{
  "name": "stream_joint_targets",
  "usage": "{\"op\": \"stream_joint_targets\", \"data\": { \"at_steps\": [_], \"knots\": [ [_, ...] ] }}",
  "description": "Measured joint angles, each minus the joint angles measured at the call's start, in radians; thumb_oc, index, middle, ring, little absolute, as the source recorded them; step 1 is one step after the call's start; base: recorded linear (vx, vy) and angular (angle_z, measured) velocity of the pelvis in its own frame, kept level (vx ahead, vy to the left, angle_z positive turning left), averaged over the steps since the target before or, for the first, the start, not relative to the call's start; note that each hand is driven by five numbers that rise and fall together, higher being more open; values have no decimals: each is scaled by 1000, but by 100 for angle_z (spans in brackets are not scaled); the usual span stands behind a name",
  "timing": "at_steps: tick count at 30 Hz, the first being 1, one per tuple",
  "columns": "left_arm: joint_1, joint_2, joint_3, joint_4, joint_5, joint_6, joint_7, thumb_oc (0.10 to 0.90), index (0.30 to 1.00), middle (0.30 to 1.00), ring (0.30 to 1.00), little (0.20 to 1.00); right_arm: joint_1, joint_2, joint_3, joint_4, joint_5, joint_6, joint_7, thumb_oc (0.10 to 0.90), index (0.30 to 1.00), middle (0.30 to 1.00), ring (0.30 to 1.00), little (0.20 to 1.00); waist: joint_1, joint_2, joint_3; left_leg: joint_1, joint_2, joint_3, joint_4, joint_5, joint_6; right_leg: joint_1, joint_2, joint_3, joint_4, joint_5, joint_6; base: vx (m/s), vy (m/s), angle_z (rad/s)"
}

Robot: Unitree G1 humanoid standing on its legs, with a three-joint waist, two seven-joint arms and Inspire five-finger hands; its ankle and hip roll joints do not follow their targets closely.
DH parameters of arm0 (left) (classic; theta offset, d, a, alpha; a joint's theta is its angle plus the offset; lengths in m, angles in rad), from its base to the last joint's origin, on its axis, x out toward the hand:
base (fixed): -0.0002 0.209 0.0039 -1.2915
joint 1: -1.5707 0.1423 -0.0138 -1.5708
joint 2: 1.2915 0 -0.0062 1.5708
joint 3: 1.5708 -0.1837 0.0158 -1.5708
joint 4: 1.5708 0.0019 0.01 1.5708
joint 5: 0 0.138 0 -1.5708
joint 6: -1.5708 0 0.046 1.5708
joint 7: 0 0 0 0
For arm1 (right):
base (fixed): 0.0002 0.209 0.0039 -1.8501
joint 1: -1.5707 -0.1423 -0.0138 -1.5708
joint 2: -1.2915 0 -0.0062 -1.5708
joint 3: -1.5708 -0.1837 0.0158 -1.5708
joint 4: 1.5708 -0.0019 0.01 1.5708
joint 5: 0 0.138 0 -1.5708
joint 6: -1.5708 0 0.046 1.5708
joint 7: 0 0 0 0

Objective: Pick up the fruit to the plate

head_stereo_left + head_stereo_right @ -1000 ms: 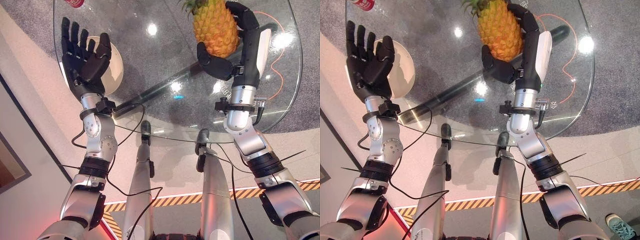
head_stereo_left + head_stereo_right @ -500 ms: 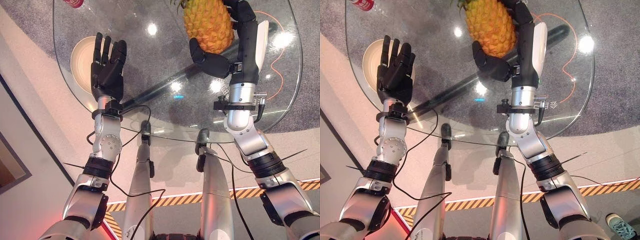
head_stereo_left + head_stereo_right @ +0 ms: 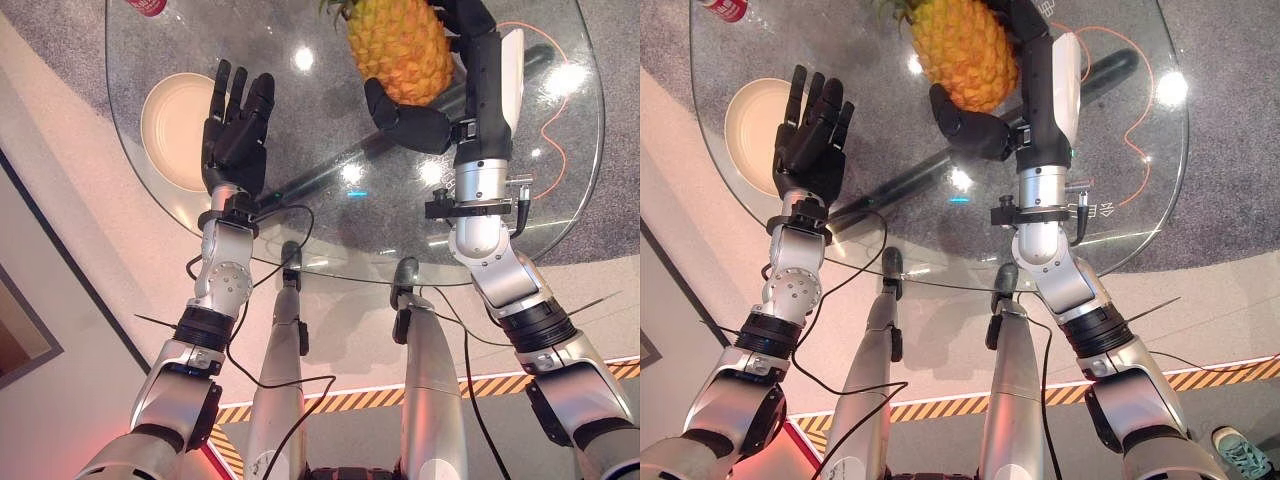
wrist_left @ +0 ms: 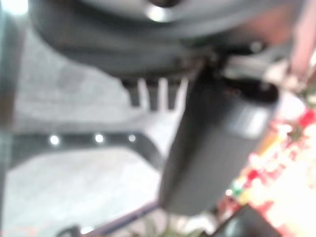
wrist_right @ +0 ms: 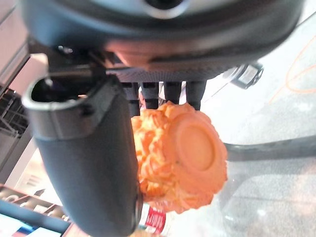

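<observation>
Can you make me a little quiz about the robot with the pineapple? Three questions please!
1. Which hand holds the pineapple?
2. True or false: the pineapple already lies on the plate.
3. The left hand is: A) open with straight fingers, B) shut round a can, C) gripping the plate.

Key:
1. The right hand, thumb and fingers curled round the fruit.
2. False. It is held over the glass table, to the right of the plate.
3. A. It is held up beside the plate, holding nothing.
</observation>
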Motion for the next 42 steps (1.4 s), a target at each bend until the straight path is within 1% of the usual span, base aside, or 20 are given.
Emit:
{"op": "stream_joint_targets", "data": {
  "at_steps": [2,6,21,25,33,38,42],
  "knots": [
    [0,0,-8,0,-7,15,0,800,900,900,900,900,-13,-1,16,0,14,0,20,100,300,300,300,200,0,0,0,0,0,0,-1,0,0,0,0,0,-1,0,0,0,0,0],
    [-1,0,-31,0,-25,15,-2,800,900,900,900,900,-28,-1,36,0,30,0,40,100,300,300,300,200,1,0,0,0,0,0,-2,0,0,0,0,0,-1,-1,1,0,0,0],
    [-15,-1,-35,0,-39,15,-42,800,900,900,900,900,-29,-1,82,0,47,3,104,100,300,300,300,200,1,0,0,0,0,2,-13,0,0,-5,-2,0,-3,-4,6,0,0,0],
    [-16,-1,-35,0,-42,11,-70,800,900,900,900,900,-30,-1,82,0,67,5,117,100,300,300,300,200,1,0,0,0,0,2,-13,0,0,-5,-2,0,-3,-4,6,0,0,0],
    [-18,-2,-35,0,-45,-4,-102,800,900,900,900,900,-39,-1,83,0,68,6,131,100,300,300,300,200,1,0,0,0,0,2,-13,0,0,-5,-2,0,-3,-4,6,0,0,0],
    [-18,-3,-35,0,-79,-14,-109,800,900,900,900,900,-48,-1,84,0,68,14,146,100,300,300,300,200,1,0,0,0,0,2,-13,0,0,-6,-2,0,-3,-5,7,0,0,0],
    [-17,-7,-34,0,-92,-35,-140,800,900,900,900,900,-52,0,85,0,79,15,157,100,300,300,300,200,2,0,0,-3,0,2,-13,0,0,-9,-2,0,-2,-5,7,0,0,0]
  ]
}}
